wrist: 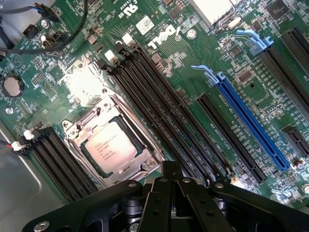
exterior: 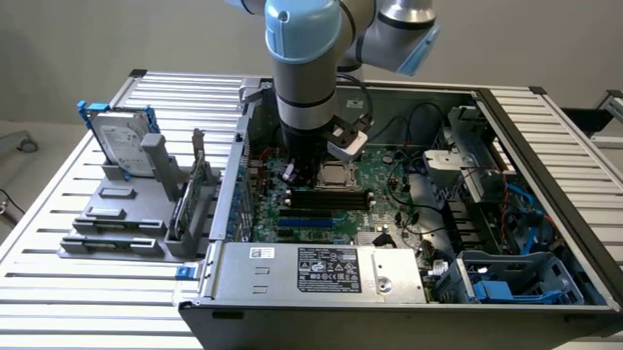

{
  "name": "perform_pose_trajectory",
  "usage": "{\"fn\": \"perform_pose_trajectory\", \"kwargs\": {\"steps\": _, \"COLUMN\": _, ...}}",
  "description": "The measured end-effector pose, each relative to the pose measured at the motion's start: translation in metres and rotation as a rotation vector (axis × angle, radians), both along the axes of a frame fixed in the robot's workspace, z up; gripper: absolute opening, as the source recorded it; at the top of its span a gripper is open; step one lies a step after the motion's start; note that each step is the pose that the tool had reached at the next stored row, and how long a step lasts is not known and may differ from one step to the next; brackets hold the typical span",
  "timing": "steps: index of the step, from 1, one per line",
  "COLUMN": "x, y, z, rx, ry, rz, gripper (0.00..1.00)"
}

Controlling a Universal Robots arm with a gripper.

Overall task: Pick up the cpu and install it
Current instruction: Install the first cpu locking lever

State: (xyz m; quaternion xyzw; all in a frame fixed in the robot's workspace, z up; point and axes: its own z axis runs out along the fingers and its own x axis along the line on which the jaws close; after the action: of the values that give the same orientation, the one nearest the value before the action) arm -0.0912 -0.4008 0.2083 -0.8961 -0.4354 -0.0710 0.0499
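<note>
The cpu, a small square chip with a pale silvery top, lies flat inside the metal-framed socket on the green motherboard. My gripper hovers just beside the socket, over the black memory slots. Its black fingers are pressed together with nothing between them. In the exterior view the arm reaches down into the open computer case, my gripper sits right next to the socket, and the chip's silvery top shows in it.
A blue expansion slot and black slots run across the board. The case holds a power supply, cables and drive bays. On the exterior view's left, a grey fixture holds a silver hard drive.
</note>
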Motion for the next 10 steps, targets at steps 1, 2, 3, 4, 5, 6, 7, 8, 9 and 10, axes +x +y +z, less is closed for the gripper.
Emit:
{"fn": "perform_pose_trajectory", "kwargs": {"steps": 1, "x": 0.0000, "y": 0.0002, "z": -0.0008, "rx": -0.0001, "ry": 0.0001, "rz": 0.002, "gripper": 0.11}}
{"fn": "perform_pose_trajectory", "kwargs": {"steps": 2, "x": -0.0001, "y": 0.0005, "z": -0.0016, "rx": 0.0000, "ry": 0.0000, "rz": 0.004, "gripper": 0.11}}
{"fn": "perform_pose_trajectory", "kwargs": {"steps": 3, "x": -0.0001, "y": 0.0008, "z": -0.0020, "rx": -0.0001, "ry": 0.0001, "rz": 0.006, "gripper": 0.11}}
{"fn": "perform_pose_trajectory", "kwargs": {"steps": 4, "x": -0.0001, "y": 0.0011, "z": -0.0025, "rx": 0.0000, "ry": 0.0001, "rz": 0.008, "gripper": 0.11}}
{"fn": "perform_pose_trajectory", "kwargs": {"steps": 5, "x": -0.0001, "y": 0.0013, "z": -0.0028, "rx": 0.0000, "ry": 0.0001, "rz": 0.011, "gripper": 0.11}}
{"fn": "perform_pose_trajectory", "kwargs": {"steps": 6, "x": -0.0001, "y": 0.0015, "z": -0.0032, "rx": 0.0003, "ry": 0.0000, "rz": 0.013, "gripper": 0.11}}
{"fn": "perform_pose_trajectory", "kwargs": {"steps": 7, "x": -0.0001, "y": 0.0017, "z": -0.0036, "rx": 0.0005, "ry": 0.0000, "rz": 0.014, "gripper": 0.11}}
{"fn": "perform_pose_trajectory", "kwargs": {"steps": 8, "x": -0.0002, "y": 0.0018, "z": -0.0040, "rx": 0.0008, "ry": 0.0000, "rz": 0.016, "gripper": 0.11}}
{"fn": "perform_pose_trajectory", "kwargs": {"steps": 9, "x": -0.0002, "y": 0.0020, "z": -0.0043, "rx": 0.0010, "ry": 0.0000, "rz": 0.017, "gripper": 0.11}}
{"fn": "perform_pose_trajectory", "kwargs": {"steps": 10, "x": -0.0002, "y": 0.0021, "z": -0.0047, "rx": 0.0011, "ry": 0.0000, "rz": 0.018, "gripper": 0.11}}
